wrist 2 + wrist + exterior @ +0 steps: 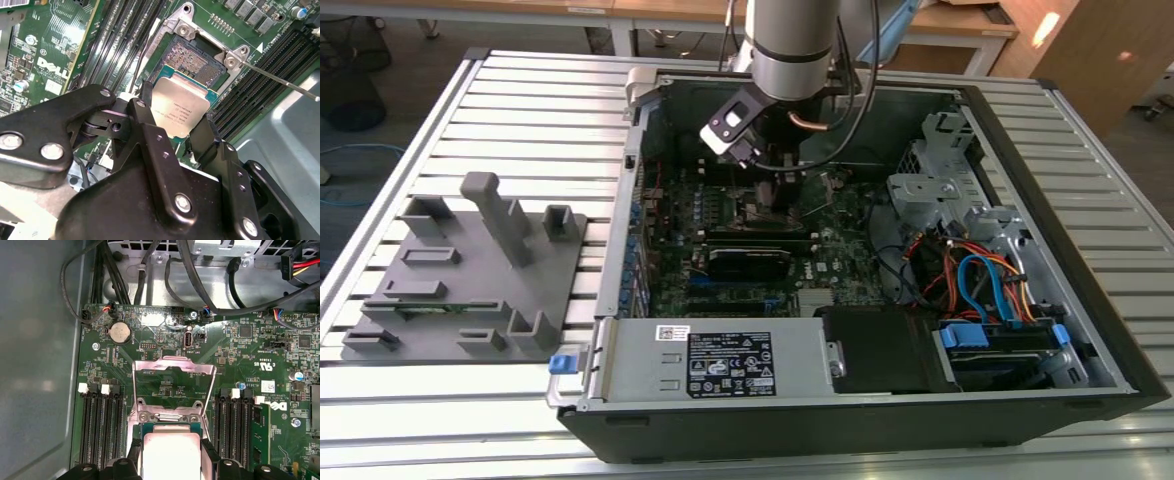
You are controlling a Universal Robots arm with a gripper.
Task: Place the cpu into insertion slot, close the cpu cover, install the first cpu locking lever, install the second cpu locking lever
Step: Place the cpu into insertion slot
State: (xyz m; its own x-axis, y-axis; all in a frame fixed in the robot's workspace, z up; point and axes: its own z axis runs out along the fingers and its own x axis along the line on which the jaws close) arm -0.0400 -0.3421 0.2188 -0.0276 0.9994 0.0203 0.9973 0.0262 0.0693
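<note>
My gripper [175,116] is shut on the cpu [182,107], a small square chip with a dull silver top, pinched at two opposite edges by the black fingers [145,97]. The chip hangs just above the insertion slot [192,60] and overlaps one side of it, leaving much of the slot's contact field bare. In the first wrist view the cpu [170,445] sits between the fingertips [134,455], and the cpu cover [175,366] stands swung up behind it. A thin locking lever [280,82] sticks out free beside the slot. In the exterior view the gripper [771,180] reaches down into the open computer case [1067,200].
Long black memory slots [102,425] run on both sides of the socket. The labelled power supply box [720,365] lies at the case's front, with cables and a drive cage [987,290] on the exterior view's right. A grey fixture tray [467,270] stands outside the case.
</note>
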